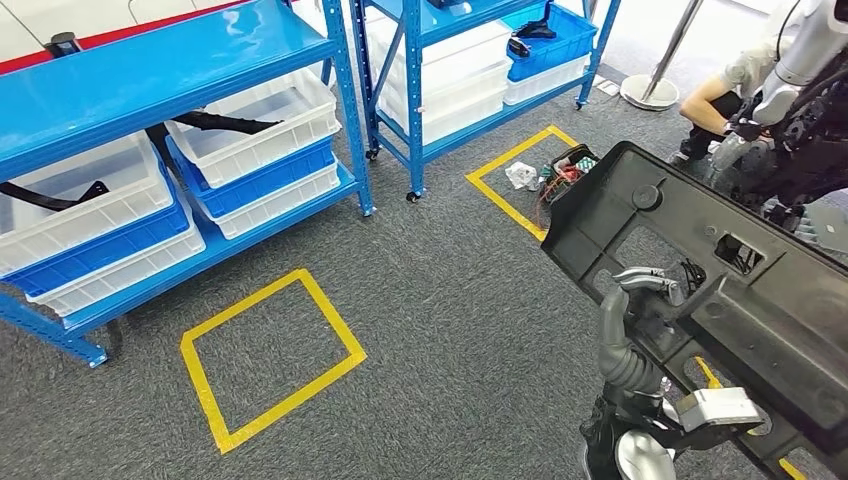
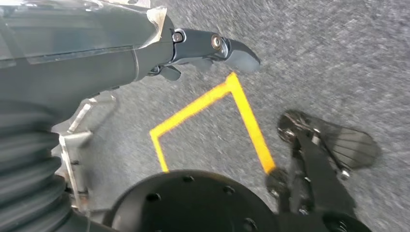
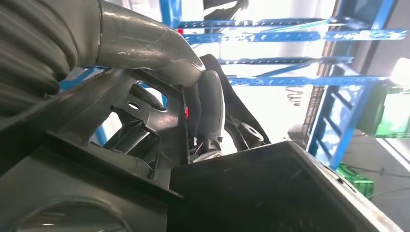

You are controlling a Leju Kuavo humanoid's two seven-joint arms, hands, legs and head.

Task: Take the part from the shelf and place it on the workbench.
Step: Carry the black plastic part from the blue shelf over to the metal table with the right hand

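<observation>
A large black moulded plastic part (image 1: 720,290) hangs tilted over the grey carpet at the right of the head view. My right hand (image 1: 648,290) grips its lower edge from below, fingers curled over the rim. In the right wrist view the thumb and dark fingers (image 3: 209,108) clamp onto the part (image 3: 145,145). My left hand (image 2: 212,46) hangs low over the floor with its dark fingers stretched out and nothing in them.
Blue shelves (image 1: 200,50) with white bins (image 1: 260,125) stand at the left and back. Yellow tape squares (image 1: 270,350) mark the carpet, one holding small clutter (image 1: 560,170). A person (image 1: 725,90) crouches at the far right beside another robot (image 1: 800,60).
</observation>
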